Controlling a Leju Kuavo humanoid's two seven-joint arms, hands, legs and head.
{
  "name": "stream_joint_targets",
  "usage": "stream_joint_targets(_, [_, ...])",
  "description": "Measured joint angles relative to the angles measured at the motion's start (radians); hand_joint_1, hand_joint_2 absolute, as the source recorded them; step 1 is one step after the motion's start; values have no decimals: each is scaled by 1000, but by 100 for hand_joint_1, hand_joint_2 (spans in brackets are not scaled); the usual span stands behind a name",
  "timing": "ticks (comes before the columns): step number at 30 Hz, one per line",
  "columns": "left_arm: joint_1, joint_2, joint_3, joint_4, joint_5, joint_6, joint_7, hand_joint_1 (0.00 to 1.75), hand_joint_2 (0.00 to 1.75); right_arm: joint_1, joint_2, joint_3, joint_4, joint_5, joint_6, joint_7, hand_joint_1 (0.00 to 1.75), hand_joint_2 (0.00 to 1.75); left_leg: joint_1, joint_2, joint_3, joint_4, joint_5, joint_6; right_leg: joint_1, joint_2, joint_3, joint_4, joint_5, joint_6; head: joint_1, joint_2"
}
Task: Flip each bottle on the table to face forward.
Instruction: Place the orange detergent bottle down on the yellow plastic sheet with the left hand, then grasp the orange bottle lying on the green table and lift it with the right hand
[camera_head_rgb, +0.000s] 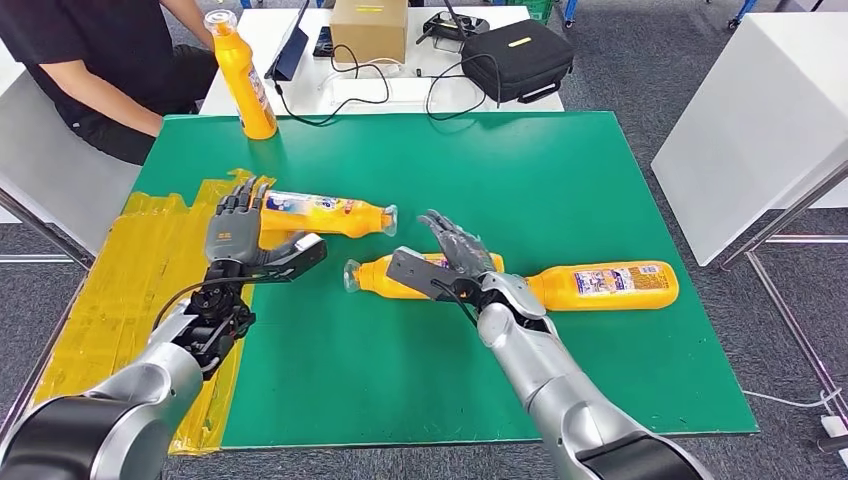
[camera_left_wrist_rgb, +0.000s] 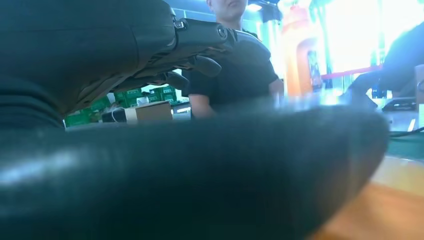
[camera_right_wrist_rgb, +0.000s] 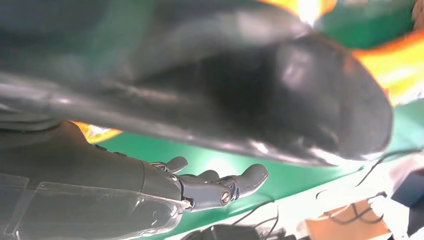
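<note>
orange bottles (camera_head_rgb: 608, 285), green table (camera_head_rgb: 560, 180), yellow tape (camera_head_rgb: 140, 260)

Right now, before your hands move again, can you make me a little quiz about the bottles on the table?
1. How many orange bottles lie on their side on the green mat?
2. True or false: the standing bottle is at the mat's near edge, closest to the robot.
3. What is the right hand reaching over? A: the middle lying bottle. B: a black bag. C: a cardboard box.

Key
1. Three: the far-left lying bottle by the left hand, the middle lying bottle, and the far-right lying bottle.
2. False: it stands at the far left corner.
3. A.
</note>
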Motion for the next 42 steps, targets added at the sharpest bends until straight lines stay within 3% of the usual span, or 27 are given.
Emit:
stream_joint_targets(3, [3, 5, 5, 0, 41, 17, -36, 0, 0, 0, 11, 13, 19, 6, -2, 4, 0, 0, 0, 0, 0, 0, 0, 0, 0, 0, 0, 0, 0, 0, 0, 0])
stream_joint_targets(5, [3, 6, 26, 0, 103, 21, -107, 0, 0, 1, 16, 21, 29, 10, -6, 11, 0, 87, 0, 0, 0, 0, 0, 0, 0, 0, 0, 0, 0, 0, 0, 0])
stream_joint_targets(7, [2, 5, 67, -2, 217, 1, -232, 0, 0, 2, 18, 28, 37, 15, -13, 23, 0, 175, 0, 0, 0, 0, 0, 0, 0, 0, -1, 0, 0, 0, 0, 0])
stream_joint_targets(11, [-13, -10, 239, -33, 589, -185, -588, 0, 0, 16, 17, 44, 49, 43, -40, 64, 0, 175, 0, 0, 0, 0, 0, 0, 0, 0, -1, 0, 0, 0, 0, 0])
stream_joint_targets(16, [-13, -26, 402, -91, 819, -386, -774, 0, 0, 39, 8, 69, 62, 117, -79, 139, 0, 175, 0, 1, 0, 0, 0, 0, 0, 1, -1, 0, 0, 0, 0, 0])
stream_joint_targets(20, [2, -44, 436, -123, 871, -438, -805, 0, 0, 50, -3, 74, 65, 163, -94, 199, 0, 175, 0, 0, 0, 0, 0, 0, 0, 0, -1, 0, 0, 0, 0, 0])
stream_joint_targets(30, [4, -92, 429, -160, 905, -457, -817, 0, 0, 60, -40, 74, 68, 247, -74, 288, 0, 175, -1, 0, 0, 1, 0, 0, 0, 0, -1, 0, 0, 0, 0, 0])
stream_joint_targets(42, [-2, -111, 403, -173, 925, -463, -815, 0, 0, 60, -57, 74, 78, 275, -72, 307, 0, 175, -1, 0, 1, 1, 0, 0, 0, 0, 0, 0, 0, 0, 0, 0])
